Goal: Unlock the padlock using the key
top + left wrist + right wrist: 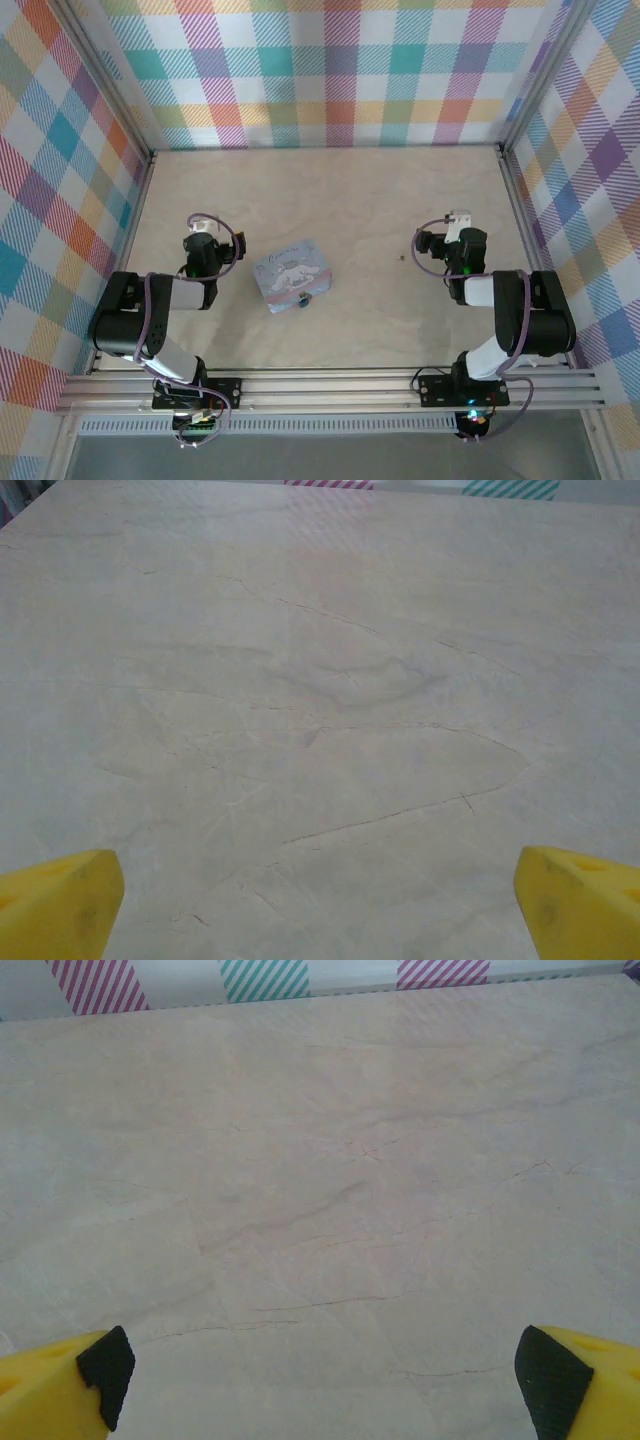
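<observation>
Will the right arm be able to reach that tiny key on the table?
Probably yes. The key lies on bare table just left of the right arm, with nothing between them, and its fingers stand open.

Black-and-silver arms [120, 325] — purple cables [148, 320] looped along them — yellow gripper fingers [60, 905], black pads [105, 1370] on the right pair.
</observation>
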